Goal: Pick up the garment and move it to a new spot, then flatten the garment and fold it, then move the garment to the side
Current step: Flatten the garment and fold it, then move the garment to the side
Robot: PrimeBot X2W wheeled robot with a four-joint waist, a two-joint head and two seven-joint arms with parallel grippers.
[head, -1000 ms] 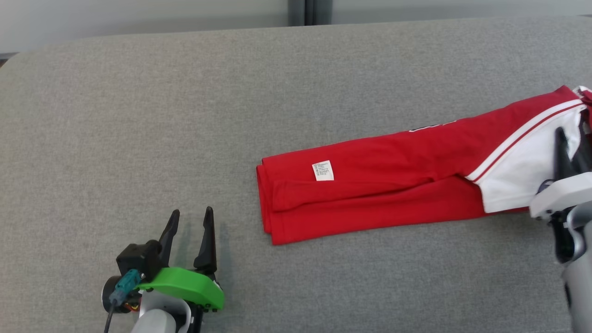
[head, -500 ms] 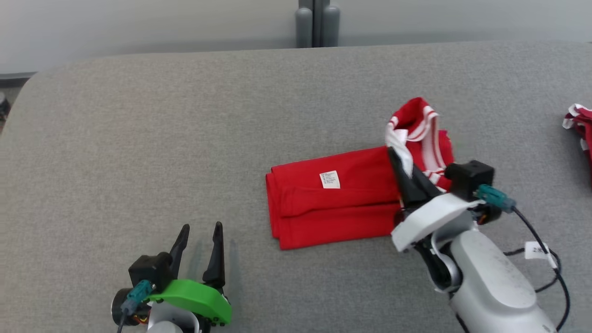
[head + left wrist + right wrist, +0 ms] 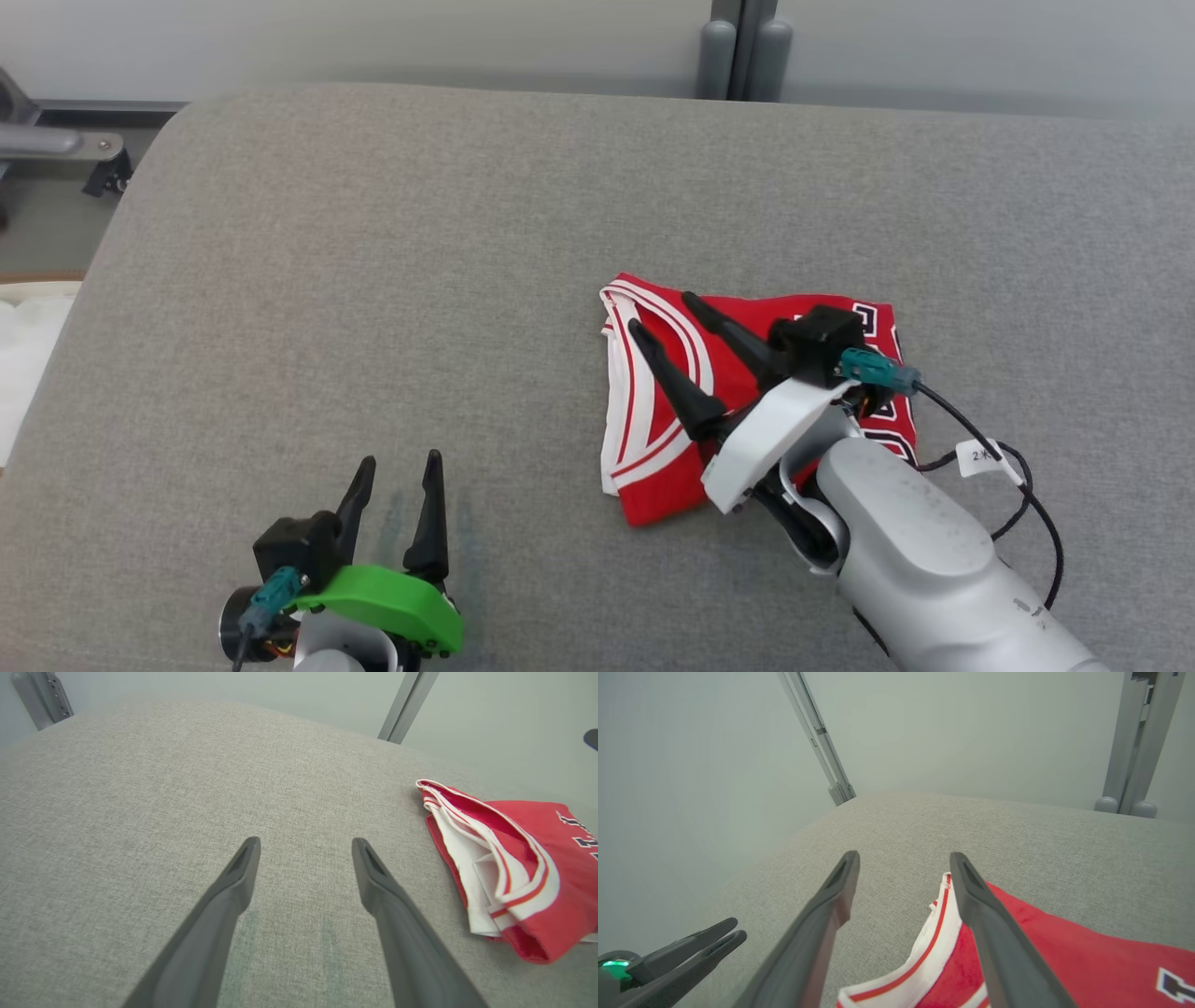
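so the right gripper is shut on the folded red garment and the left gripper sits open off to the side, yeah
Not quite. The right gripper is open: the right wrist view shows its fingers spread apart over the folded red garment, with no cloth pinched between them. The rest holds: the left gripper sits open off to the side, apart from the garment.

A small white tag (image 3: pixel 988 456) hangs on the black cable (image 3: pixel 948 407); it carries a printed "2", followed by a mark too small to make out. The red garment (image 3: pixel 667 490) bears dark characters (image 3: pixel 882 322) outlined in white along one edge (block letters or numerals, I cannot tell which). They are partly hidden in the head view and cut off at the frame edge in both wrist views. No whole word can be read from them.
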